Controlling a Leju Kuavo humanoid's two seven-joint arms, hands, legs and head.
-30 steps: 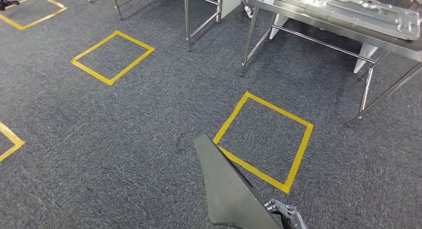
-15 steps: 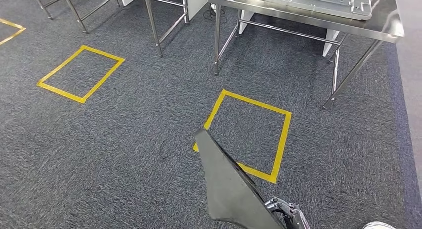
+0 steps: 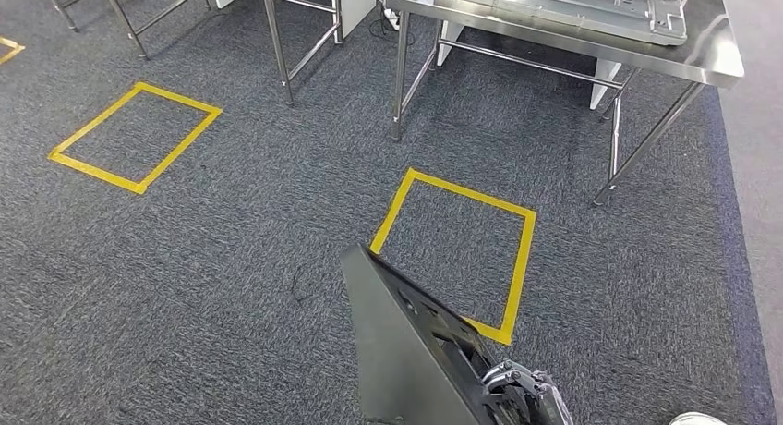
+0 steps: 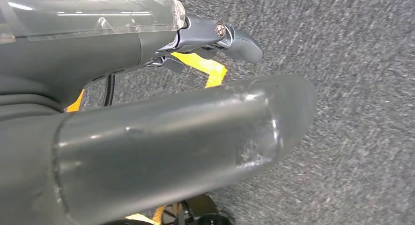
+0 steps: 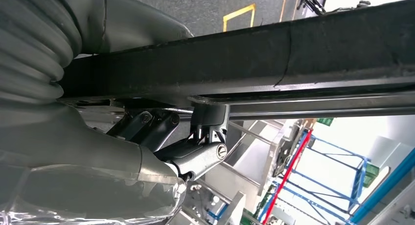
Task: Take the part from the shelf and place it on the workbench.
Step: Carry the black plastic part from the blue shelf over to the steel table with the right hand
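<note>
Grey carpet [image 3: 231, 259] lies below; the right hand [image 3: 517, 393] holds the dark panel [image 3: 397, 351], fingers [image 5: 195, 156] clamped on its edge.

Right hand [image 5: 161, 146] — grey ribbed cover, thick grey thumb, dark metal linkages with a slotted silver screw, clear plastic wrap. Left hand [image 4: 147, 107] — glossy scuffed grey thumb, same screw.

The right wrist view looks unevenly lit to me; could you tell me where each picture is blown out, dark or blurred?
Right wrist view: background windows blown out white, the dark part nearly silhouetted. Left wrist view: the left hand looms close and soft, with glare streaks. Head view: even light, sharp carpet, mild sheen on the workbench.
</note>
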